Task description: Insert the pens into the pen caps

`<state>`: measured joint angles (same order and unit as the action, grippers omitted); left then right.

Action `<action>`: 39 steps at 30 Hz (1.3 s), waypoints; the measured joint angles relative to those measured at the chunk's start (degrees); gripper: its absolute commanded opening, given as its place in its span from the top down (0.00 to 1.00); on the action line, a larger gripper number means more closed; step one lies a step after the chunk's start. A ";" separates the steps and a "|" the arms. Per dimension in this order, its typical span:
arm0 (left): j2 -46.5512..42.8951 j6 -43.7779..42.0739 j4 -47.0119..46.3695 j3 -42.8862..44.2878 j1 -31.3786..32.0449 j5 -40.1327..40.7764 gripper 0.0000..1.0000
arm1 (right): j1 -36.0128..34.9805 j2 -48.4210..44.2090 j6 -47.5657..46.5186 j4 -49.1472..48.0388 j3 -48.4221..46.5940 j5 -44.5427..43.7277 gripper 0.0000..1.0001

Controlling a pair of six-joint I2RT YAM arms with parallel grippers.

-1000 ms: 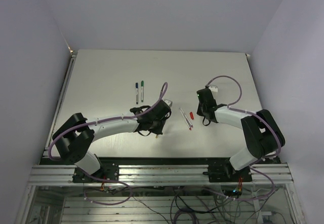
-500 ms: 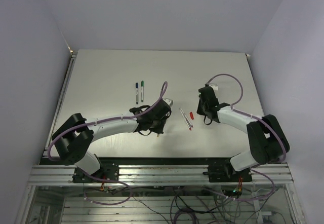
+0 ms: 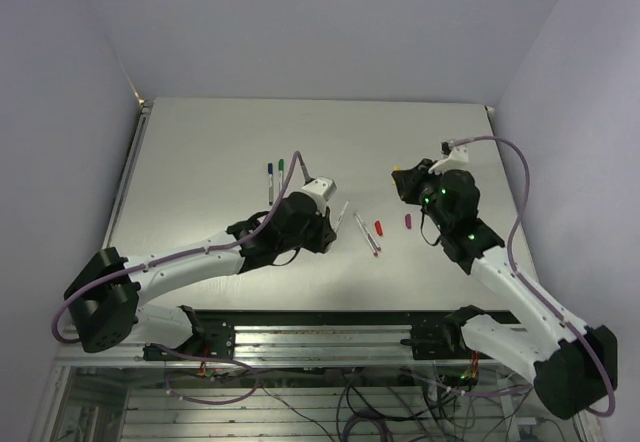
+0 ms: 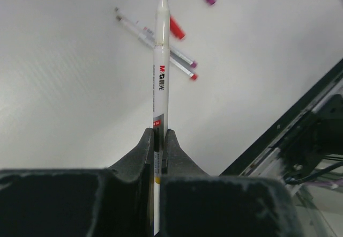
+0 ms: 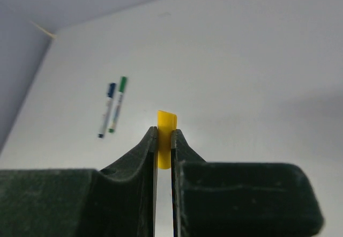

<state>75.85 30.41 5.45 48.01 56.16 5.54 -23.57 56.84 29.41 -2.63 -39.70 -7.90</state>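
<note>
We've just lifted off the counter (image 3: 200, 142): left jaws now pinch a pen (image 4: 162, 60) near its back end, right jaws squeeze the yellow cap (image 5: 166, 120), so we're ready to mate them. Top view barely shows that cap; right wrist nails it. Left wrist shows two loose pens (image 4: 142, 31) and a red cap (image 4: 177, 28) below.

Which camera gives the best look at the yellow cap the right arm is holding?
The right wrist view: the yellow cap sits close up, pinched in the right gripper. In the top external view it is only a small yellow bit; the left wrist view misses it.
</note>
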 measured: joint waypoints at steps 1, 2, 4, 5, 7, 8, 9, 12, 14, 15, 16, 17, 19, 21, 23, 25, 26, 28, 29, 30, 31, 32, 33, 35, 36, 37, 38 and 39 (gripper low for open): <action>-0.57 0.02 -1.95 -0.55 0.02 -0.57 0.93 | 0.00 -1.95 0.39 -1.44 1.03 0.98 1.00; -0.94 0.02 -3.69 -0.98 0.07 -1.11 0.93 | 0.00 -3.52 0.74 -2.64 1.90 1.95 1.00; -1.38 0.00 -6.71 -1.53 0.22 -2.27 0.93 | 0.00 -6.19 1.53 -5.73 3.91 3.87 1.00; -1.44 0.00 -8.15 -1.75 0.28 -2.84 0.93 | 0.00 -7.10 1.73 -6.95 4.76 4.68 1.00; -1.46 0.02 -11.30 -1.95 0.37 -4.59 0.93 | 0.00 -8.81 2.34 -9.94 6.71 6.56 1.00; -1.44 0.02 -12.79 -1.95 0.44 -5.40 0.93 | 0.00 -9.44 2.69 -11.80 7.74 7.61 1.00; -1.44 0.02 -14.40 -1.95 0.48 -6.23 0.93 | 0.00 -9.97 2.97 -13.64 8.81 8.59 1.00; -1.40 0.04 -18.53 -1.95 0.83 -8.20 0.93 | -0.02 -10.99 3.87 -18.86 11.78 11.15 1.00; -1.38 0.11 -21.33 -1.97 1.22 -9.44 0.93 | -0.02 -11.34 4.63 -22.58 13.64 12.61 1.00; -1.38 0.24 -22.73 -1.99 1.44 -9.94 0.93 | -0.02 -11.39 5.03 -24.24 14.36 13.18 1.00; -1.38 0.28 -23.89 -1.99 1.66 -10.29 0.93 | -0.02 -11.41 5.46 -25.92 14.95 13.62 1.00; -1.38 0.31 -24.72 -1.99 1.84 -10.51 0.93 | -0.02 -11.43 5.86 -27.32 15.37 13.92 1.00; -1.38 0.42 -26.12 -1.99 2.14 -10.75 0.93 | -0.02 -11.54 6.86 -30.47 16.13 14.38 1.00; -1.38 0.44 -26.77 -1.99 2.29 -10.80 0.93 | -0.02 -11.82 7.87 -33.29 16.74 14.60 1.00; -1.38 0.46 -27.17 -2.01 2.34 -10.80 0.93 | -0.02 -12.28 8.83 -35.91 17.29 14.60 1.00; -1.38 0.48 -27.28 -2.01 2.43 -10.78 0.93 | -0.02 -12.66 9.68 -38.05 17.79 14.62 1.00; -1.38 0.50 -27.34 -2.01 2.47 -10.80 0.93 | -0.02 -12.79 10.10 -38.84 17.90 14.64 1.00; -1.38 0.52 -27.58 -2.01 2.51 -10.78 0.93 | -0.02 -12.83 10.75 -40.15 17.94 14.80 1.00; -1.38 0.52 -27.69 -2.01 2.54 -10.78 0.93 | -0.02 -12.83 10.97 -40.57 17.97 14.84 1.00; -1.38 0.55 -27.80 -2.01 2.56 -10.78 0.93 | -0.02 -12.83 11.28 -41.00 17.99 14.97 1.00; -1.38 0.57 -27.89 -2.01 2.56 -10.78 0.93 | -0.02 -12.83 11.61 -41.40 18.03 15.06 1.00; -1.38 0.68 -27.96 -2.01 2.58 -10.78 0.93 | -0.02 -12.83 11.82 -41.83 18.14 15.13 1.00; -1.38 0.70 -27.98 -2.01 2.58 -10.78 0.93 | -0.02 -12.83 11.98 -42.10 18.23 15.19 1.00; -1.33 0.79 -27.98 -2.01 2.60 -10.78 0.93 | -0.02 -12.83 12.31 -42.49 18.36 15.41 1.00; -1.29 0.90 -28.00 -2.01 2.62 -10.78 0.93 | -0.02 -12.83 12.44 -42.60 18.43 15.52 1.00; -1.25 0.94 -28.00 -2.01 2.62 -10.75 0.93 | -0.02 -12.83 12.63 -42.77 18.43 15.65 1.00; -1.18 1.01 -28.02 -2.01 2.62 -10.78 0.93 | -0.02 -12.83 12.81 -42.95 18.45 15.72 1.00; -1.11 1.09 -28.06 -2.01 2.64 -10.75 0.93 | -0.02 -12.83 12.98 -43.12 18.49 15.87 1.00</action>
<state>74.74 31.51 -22.61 46.00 58.81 -5.21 -23.59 44.01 42.39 -45.76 -21.21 7.97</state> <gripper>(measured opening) 0.101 0.084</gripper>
